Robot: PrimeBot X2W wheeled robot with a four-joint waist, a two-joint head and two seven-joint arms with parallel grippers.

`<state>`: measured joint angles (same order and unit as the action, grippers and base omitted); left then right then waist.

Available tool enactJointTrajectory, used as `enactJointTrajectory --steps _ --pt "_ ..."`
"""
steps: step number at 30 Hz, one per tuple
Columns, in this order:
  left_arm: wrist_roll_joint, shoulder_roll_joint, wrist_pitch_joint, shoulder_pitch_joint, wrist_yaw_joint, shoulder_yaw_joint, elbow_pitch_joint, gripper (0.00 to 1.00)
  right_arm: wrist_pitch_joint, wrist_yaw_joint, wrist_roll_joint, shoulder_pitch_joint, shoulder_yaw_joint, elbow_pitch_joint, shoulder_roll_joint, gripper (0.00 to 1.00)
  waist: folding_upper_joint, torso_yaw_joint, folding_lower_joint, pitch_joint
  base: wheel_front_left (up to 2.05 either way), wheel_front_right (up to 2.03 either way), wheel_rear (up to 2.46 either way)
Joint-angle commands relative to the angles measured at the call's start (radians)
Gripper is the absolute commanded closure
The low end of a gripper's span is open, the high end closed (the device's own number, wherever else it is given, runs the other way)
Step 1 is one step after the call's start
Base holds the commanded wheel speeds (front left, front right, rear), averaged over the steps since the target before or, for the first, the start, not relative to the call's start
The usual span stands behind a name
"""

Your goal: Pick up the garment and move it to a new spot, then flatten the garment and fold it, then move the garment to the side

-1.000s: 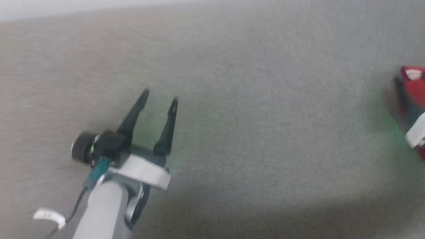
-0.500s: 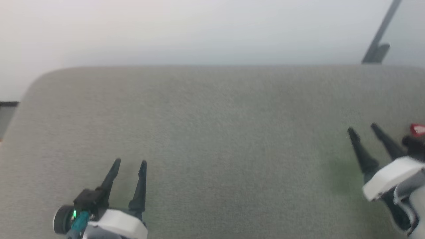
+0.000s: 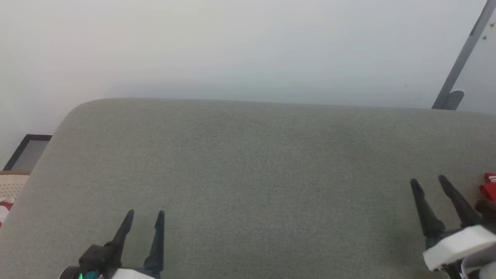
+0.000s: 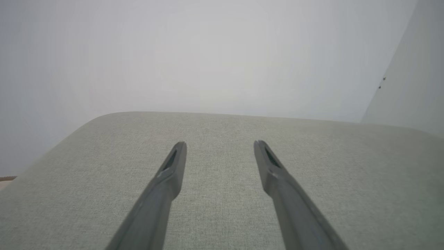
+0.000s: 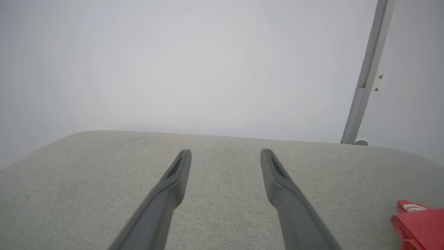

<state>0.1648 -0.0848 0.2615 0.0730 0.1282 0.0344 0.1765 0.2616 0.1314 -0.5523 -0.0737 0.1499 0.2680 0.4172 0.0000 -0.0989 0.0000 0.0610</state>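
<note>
The red garment point(image 3: 489, 187) peeks in at the right edge of the head view, lying on the grey upholstered surface point(image 3: 263, 170); a red fold with a white patch is all that shows. In the right wrist view the garment point(image 5: 419, 222) lies at the lower right, to the right of the fingers. My right gripper point(image 3: 428, 182) is open above the surface, just left of the garment and apart from it. My left gripper point(image 3: 145, 212) is open at the lower left with nothing between its fingers. Both pairs of fingers point(image 4: 173, 166) hover over bare upholstery.
A pale wall rises behind the surface's rounded far edge. A grey metal bar point(image 3: 461, 58) leans at the upper right. At the left edge stand a dark-framed panel point(image 3: 27, 151), a beige woven thing point(image 3: 11, 184) and a red-and-white scrap point(image 3: 4, 209).
The camera has tilted up, so the whole picture shifted and the wall came into view. The right gripper is open beside the garment. Both grippers stay open.
</note>
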Motion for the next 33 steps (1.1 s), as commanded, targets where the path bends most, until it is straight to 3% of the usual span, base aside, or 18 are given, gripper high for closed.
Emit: enactJointTrajectory --steps 1,16,33 --pt "-0.009 0.001 0.005 0.015 0.003 0.007 -0.005 0.0 0.003 -0.002 0.012 0.026 -0.018 -0.021 -0.01 0.0 0.0 -0.002 0.0 0.003 0.0 0.0 0.0" --pt "0.025 0.004 0.005 0.109 0.003 0.04 -0.106 0.0 0.003 -0.002 0.054 0.197 -0.147 -0.172 -0.07 0.0 0.0 0.018 0.0 -0.006 0.0 0.0 0.0" --pt "0.033 0.012 0.005 0.1 0.003 0.031 -0.112 0.0 0.003 -0.002 0.044 0.199 -0.159 -0.188 -0.094 0.0 0.0 0.031 0.0 -0.017 0.0 0.0 0.0"
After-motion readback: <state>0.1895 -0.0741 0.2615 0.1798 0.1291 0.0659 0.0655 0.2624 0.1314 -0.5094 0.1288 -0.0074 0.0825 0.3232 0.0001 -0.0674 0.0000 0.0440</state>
